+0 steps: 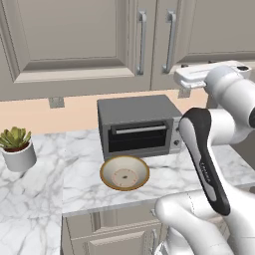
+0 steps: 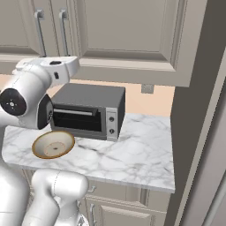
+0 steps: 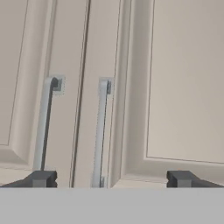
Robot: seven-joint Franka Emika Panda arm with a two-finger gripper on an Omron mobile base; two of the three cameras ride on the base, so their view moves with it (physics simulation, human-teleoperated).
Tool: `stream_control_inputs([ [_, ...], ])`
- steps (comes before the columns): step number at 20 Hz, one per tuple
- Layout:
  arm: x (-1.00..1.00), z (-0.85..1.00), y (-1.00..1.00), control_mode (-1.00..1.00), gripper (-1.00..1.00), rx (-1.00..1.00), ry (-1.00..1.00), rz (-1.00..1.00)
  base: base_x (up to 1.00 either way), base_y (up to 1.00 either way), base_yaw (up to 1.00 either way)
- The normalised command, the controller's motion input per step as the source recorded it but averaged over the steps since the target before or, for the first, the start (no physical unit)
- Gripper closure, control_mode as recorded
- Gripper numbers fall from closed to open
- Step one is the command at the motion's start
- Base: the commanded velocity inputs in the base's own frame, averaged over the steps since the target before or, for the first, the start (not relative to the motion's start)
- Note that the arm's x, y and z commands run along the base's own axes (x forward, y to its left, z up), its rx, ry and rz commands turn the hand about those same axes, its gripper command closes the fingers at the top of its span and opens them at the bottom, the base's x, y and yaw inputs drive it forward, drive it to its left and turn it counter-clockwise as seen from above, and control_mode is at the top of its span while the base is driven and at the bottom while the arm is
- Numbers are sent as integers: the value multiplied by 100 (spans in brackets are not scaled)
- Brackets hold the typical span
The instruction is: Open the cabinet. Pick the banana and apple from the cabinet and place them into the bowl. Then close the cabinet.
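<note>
The cabinet (image 1: pixel 74 40) (image 2: pixel 128 31) (image 3: pixel 183 87) hangs above the counter with both taupe doors shut. Its two grey bar handles (image 1: pixel 142 42) (image 1: pixel 170 42) stand side by side at the middle seam. In the hand view my gripper (image 3: pixel 111 179) is open and empty. It faces the lower ends of the left handle (image 3: pixel 43 127) and the right handle (image 3: pixel 99 131), a short way off. The cream bowl (image 1: pixel 134 169) (image 2: pixel 53 144) sits empty on the marble counter in front of the toaster oven. The banana and the apple are hidden behind the shut doors.
A grey toaster oven (image 1: pixel 139 124) (image 2: pixel 88 110) stands against the back wall under the cabinet. A potted plant (image 1: pixel 17 149) sits on the counter at the far left. A tall dark panel (image 2: pixel 198 110) bounds the counter on the right.
</note>
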Motion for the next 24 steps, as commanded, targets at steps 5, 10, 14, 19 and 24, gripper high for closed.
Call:
stream_control_inputs([
  [5,0,0,0,-100,-100,0,-3,0,0,0,0],
  [10,11,0,15,-100,-100,0,0,0,0,0,0],
  [14,41,0,18,-100,-100,0,0,0,0,0,0],
  [19,58,0,0,-100,-100,0,0,0,0,0,0],
  [24,61,0,9,-100,-100,0,0,0,0,0,0],
])
